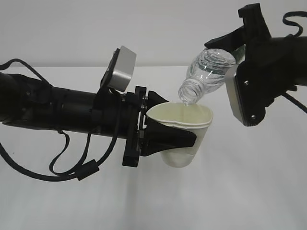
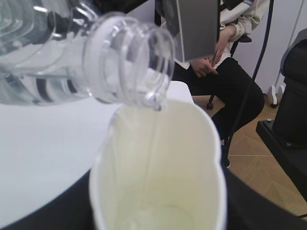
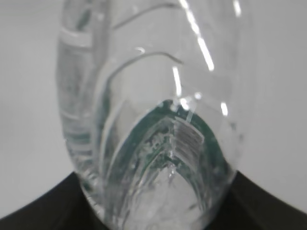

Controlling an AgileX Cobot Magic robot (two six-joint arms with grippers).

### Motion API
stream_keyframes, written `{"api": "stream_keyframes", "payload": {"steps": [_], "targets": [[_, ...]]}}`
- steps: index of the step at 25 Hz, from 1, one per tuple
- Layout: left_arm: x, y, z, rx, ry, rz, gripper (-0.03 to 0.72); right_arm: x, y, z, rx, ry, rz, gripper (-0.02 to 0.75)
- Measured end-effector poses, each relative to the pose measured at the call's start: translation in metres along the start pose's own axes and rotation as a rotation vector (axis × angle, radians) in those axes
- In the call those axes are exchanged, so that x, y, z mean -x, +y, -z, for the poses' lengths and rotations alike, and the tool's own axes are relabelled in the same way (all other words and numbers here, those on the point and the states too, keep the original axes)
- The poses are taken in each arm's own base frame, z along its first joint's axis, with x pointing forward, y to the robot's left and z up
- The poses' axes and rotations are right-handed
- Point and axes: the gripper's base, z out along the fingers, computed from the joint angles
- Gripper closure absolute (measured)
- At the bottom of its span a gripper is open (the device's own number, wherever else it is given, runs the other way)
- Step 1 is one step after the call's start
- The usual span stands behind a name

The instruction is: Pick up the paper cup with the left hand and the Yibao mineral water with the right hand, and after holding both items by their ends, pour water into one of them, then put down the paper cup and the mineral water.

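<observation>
green-labelled yibao mineral water (image 1: 207, 72) tilts over paper cup (image 1: 182, 129); writing unreadable

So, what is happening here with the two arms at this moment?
The left gripper holds the paper cup in the air above the white table, squeezing it so that its rim is bent out of round. The right gripper holds the Yibao mineral water tilted, with its open mouth at the cup's rim. In the left wrist view a thin stream runs from the bottle into the cup, so the pouring is under way. Neither item has been put down yet.
</observation>
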Motion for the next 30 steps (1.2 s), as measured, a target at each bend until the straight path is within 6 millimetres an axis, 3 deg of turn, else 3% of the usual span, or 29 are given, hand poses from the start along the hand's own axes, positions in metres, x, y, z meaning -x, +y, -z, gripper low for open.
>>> {"api": "stream_keyframes", "payload": {"steps": [30], "targets": [[-0.0001, 0.0001, 0.0000, 0.001, 0.002, 0.000, 0.320, 0.0000, 0.0000, 0.0000, 0.000, 0.000, 0.007, 0.294]]}}
